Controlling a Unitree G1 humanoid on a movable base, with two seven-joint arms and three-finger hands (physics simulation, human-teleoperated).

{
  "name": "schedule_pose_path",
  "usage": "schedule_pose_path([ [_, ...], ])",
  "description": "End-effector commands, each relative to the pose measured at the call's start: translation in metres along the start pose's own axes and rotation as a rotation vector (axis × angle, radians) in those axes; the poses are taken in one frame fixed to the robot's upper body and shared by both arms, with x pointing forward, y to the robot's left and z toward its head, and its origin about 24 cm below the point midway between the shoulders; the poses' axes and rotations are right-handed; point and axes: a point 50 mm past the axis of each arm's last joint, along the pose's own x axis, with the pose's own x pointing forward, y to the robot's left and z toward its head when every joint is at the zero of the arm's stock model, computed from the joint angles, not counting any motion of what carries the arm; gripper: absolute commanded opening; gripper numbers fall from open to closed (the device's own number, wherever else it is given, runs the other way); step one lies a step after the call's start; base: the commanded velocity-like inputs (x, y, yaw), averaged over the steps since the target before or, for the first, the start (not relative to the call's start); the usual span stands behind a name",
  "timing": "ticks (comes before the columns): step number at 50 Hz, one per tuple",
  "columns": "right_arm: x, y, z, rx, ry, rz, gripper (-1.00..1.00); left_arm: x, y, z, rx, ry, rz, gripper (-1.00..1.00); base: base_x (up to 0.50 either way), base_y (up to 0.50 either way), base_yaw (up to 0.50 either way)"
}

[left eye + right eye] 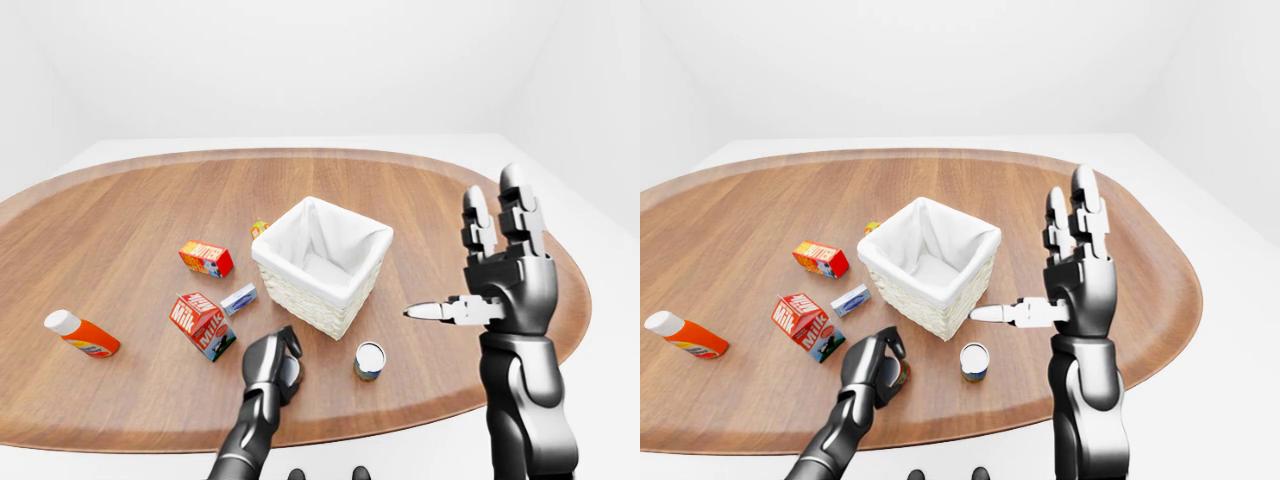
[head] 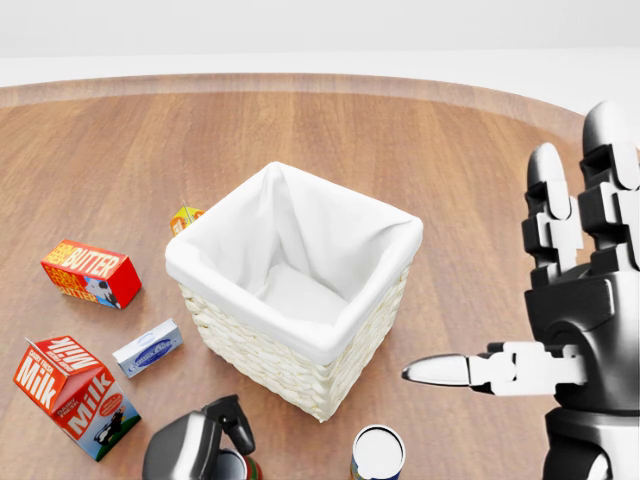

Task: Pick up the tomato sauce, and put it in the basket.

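The left hand (image 1: 877, 366) sits low over the wooden table (image 1: 130, 210), its fingers curled round a can, the tomato sauce (image 1: 897, 375), which stands on the table and shows partly beneath the palm in the right-eye view. Just beyond the fingertips, up and to the right, stands the basket (image 2: 290, 290), wicker with a white cloth lining. To the right of the left hand a second can (image 2: 378, 455) stands upright near the basket's lower corner. To its left lie a milk carton (image 2: 75, 392), a small blue box (image 2: 147, 347) and a butter box (image 2: 90, 273). The right hand (image 2: 575, 300) is held upright and apart from everything, fingers spread, thumb pointing toward the basket.
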Motion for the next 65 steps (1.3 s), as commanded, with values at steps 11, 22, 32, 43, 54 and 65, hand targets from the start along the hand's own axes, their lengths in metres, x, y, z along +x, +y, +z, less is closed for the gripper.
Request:
schedule_pose_path([
  [11,0.003,-0.005,0.006,0.000,-0.030,-0.014,1.00,0.001,0.021,0.010,-0.031,-0.061,0.034,-1.00,0.00,0.00,0.00],
  [22,0.004,-0.008,0.007,-0.002,-0.035,-0.026,1.00,-0.001,0.034,0.018,-0.068,-0.094,0.043,-1.00,0.00,0.00,0.00],
  [32,0.005,-0.010,0.006,-0.006,-0.032,-0.035,1.00,-0.008,0.041,0.021,-0.092,-0.118,0.044,-1.00,0.00,0.00,0.00],
  [43,0.005,-0.010,0.006,-0.007,-0.033,-0.033,1.00,-0.014,0.062,0.024,-0.148,-0.144,0.070,-1.00,0.00,0.00,0.00],
  [54,0.006,-0.010,0.007,-0.007,-0.040,-0.034,1.00,-0.024,0.077,0.033,-0.178,-0.193,0.088,-1.00,0.00,0.00,0.00],
  [65,0.006,-0.010,0.006,-0.008,-0.034,-0.034,1.00,-0.037,0.094,0.045,-0.205,-0.260,0.098,-1.00,0.00,0.00,0.00],
])
